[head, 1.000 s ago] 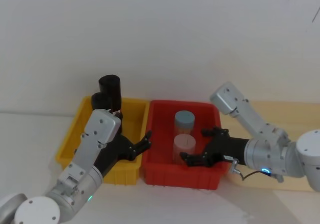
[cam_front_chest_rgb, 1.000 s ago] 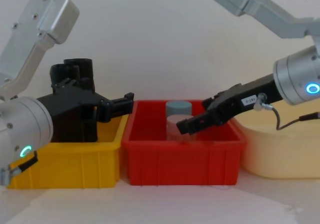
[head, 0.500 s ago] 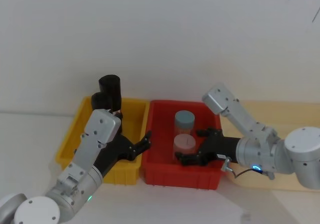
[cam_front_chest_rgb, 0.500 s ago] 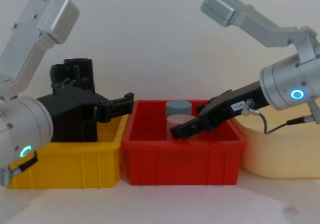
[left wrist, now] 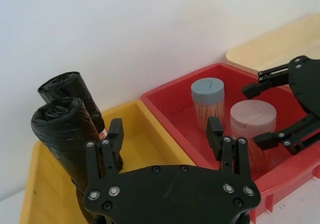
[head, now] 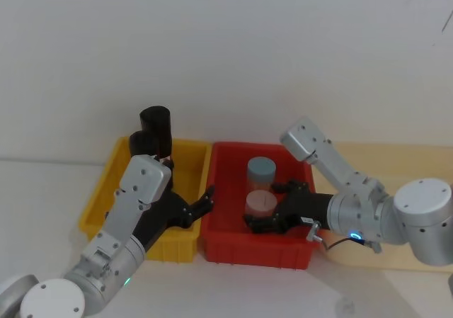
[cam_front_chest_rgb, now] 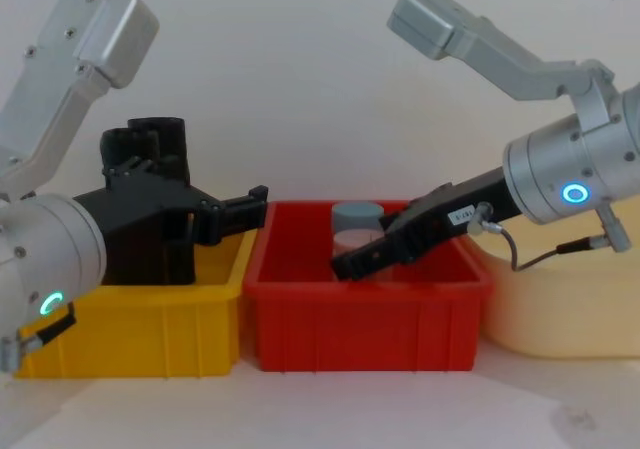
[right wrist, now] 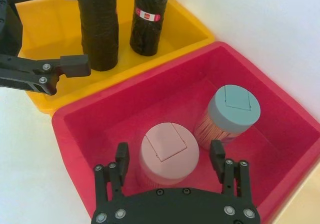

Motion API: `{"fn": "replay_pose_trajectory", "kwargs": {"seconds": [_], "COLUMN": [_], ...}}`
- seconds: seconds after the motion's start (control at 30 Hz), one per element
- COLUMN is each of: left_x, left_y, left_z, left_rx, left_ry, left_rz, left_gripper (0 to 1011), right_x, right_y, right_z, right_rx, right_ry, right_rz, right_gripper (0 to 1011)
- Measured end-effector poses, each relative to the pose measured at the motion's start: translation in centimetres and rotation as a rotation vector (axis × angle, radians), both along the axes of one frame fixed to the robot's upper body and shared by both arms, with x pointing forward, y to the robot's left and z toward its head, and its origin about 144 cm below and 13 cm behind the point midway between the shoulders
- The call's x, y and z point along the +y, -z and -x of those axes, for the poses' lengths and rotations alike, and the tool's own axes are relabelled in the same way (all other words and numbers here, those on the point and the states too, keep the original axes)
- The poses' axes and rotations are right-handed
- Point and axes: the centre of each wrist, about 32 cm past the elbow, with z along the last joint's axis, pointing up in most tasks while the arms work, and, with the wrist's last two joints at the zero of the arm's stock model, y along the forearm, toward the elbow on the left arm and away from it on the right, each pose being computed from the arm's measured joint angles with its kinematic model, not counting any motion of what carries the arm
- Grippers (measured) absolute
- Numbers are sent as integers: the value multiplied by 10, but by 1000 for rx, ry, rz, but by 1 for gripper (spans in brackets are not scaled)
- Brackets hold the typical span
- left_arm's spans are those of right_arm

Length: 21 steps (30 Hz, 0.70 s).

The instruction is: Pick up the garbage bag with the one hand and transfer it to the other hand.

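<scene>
Black and plain, the garbage bag stands upright at the far end of the yellow bin in the head view, just in front of the stickered roll. The left gripper hangs at the bin's right wall, jaws spread and holding nothing; the bag is behind it, to its left. The right gripper reaches into the red bin, jaws released on either side of the pink-lidded jar.

From the left wrist we see the bag just beside one finger, outside the gap; whether they touch we cannot tell.

From the right wrist the bag is well apart from the right gripper, past the red rim, with bare yellow floor around both rolls.

In the chest view the left gripper points across the yellow rim toward the red bin. Its body hides most of the rolls, so we cannot tell which is the bag.
</scene>
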Motion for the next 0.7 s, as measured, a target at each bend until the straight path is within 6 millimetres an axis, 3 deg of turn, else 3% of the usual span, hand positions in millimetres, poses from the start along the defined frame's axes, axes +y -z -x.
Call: {"fn": "replay_pose_trajectory", "kwargs": {"seconds": [0.33,0.4,0.7], "left_x": [0,0,0], "left_y": [0,0,0], "left_z": [0,0,0], "left_rx": [0,0,0], "left_ry": [0,0,0], "left_rz": [0,0,0], "left_gripper": [1001,1001,1001], "right_x": [1,2,2], "right_y": [1,1,0], "right_z": [-2,-2,-2], "right_rx": [1,2,-1], "right_ry": [1,1,1], "right_rz": [-1,-2,-3], "right_gripper": [790,699,688]}}
